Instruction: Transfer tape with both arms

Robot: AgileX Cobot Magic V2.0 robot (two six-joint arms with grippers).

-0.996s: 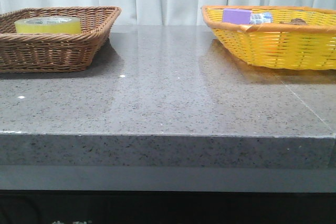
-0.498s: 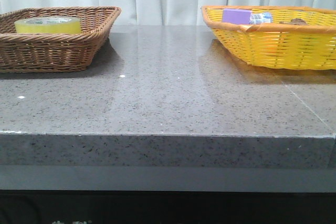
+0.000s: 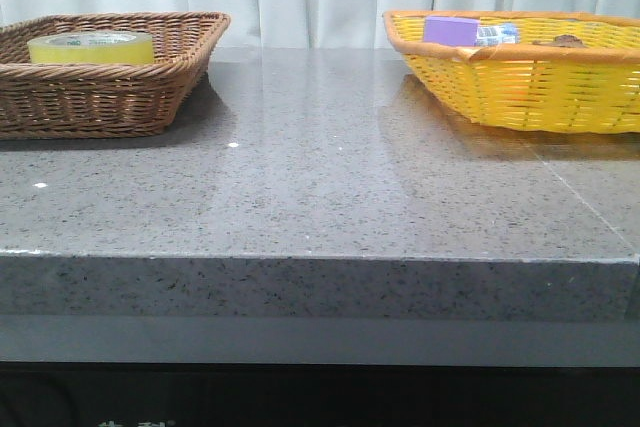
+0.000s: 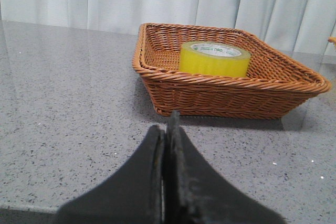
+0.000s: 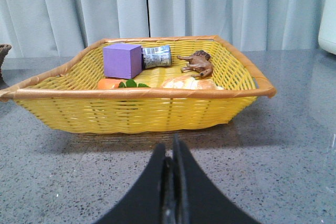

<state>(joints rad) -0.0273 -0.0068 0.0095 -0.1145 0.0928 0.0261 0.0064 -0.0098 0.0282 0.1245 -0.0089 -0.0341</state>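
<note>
Front view: low, level with the counter (image 3: 320,197) edge, facing the curtain. Left wrist view faces the brown basket (image 4: 226,85) closely; right wrist faces the yellow basket (image 5: 142,106). Front shares both baskets.

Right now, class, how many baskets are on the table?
2. The brown wicker basket sits at the table's far left and holds the tape. The yellow basket sits at the far right and holds the purple box and other items.

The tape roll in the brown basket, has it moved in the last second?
No. The tape roll sits at the same spot against the brown wicker basket rim.
</note>
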